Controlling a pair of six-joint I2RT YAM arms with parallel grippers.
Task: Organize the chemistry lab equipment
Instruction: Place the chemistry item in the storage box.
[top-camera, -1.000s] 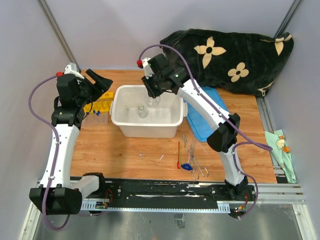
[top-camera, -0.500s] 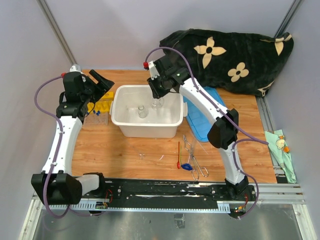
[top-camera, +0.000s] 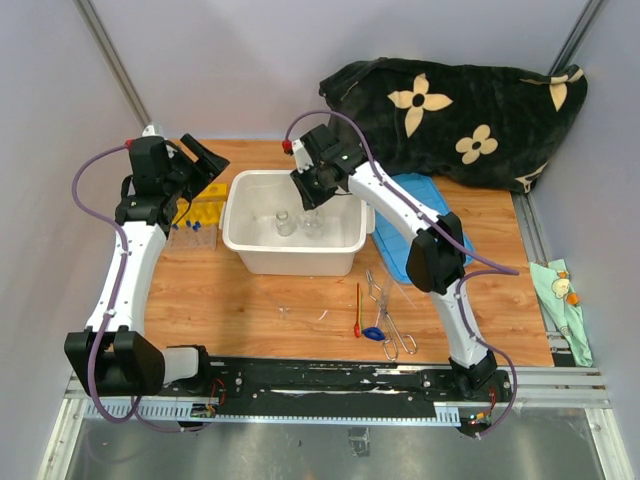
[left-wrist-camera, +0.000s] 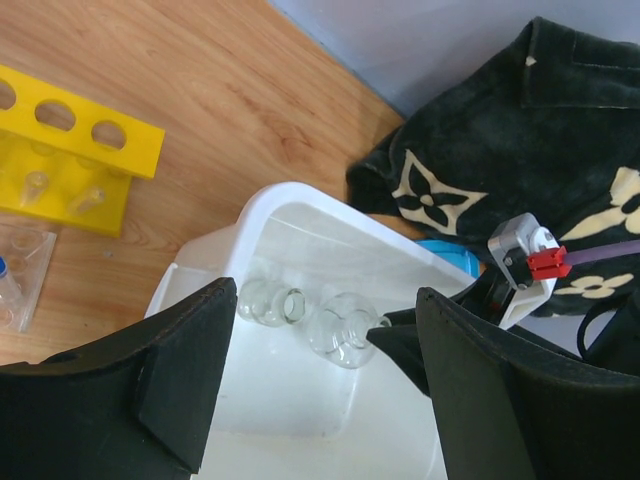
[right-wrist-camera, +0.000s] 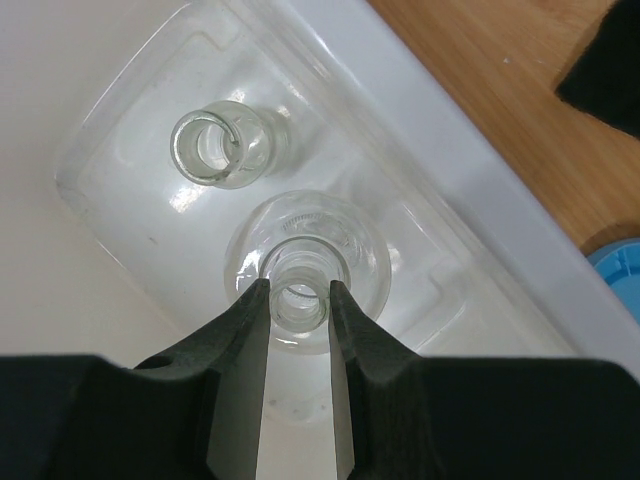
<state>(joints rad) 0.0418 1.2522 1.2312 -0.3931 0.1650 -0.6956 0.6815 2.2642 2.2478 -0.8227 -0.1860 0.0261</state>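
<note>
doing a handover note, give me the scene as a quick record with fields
right fingers: shut on the neck of the flask, down inside the tub
left fingers: open, holding nothing, near the rack
in tub: flask and small jar, side by side
left of tub: yellow rack
right of tub: blue lid
in front of tub: tongs and spatula on the table

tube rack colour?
The tube rack is yellow; it shows best in the left wrist view.
</note>
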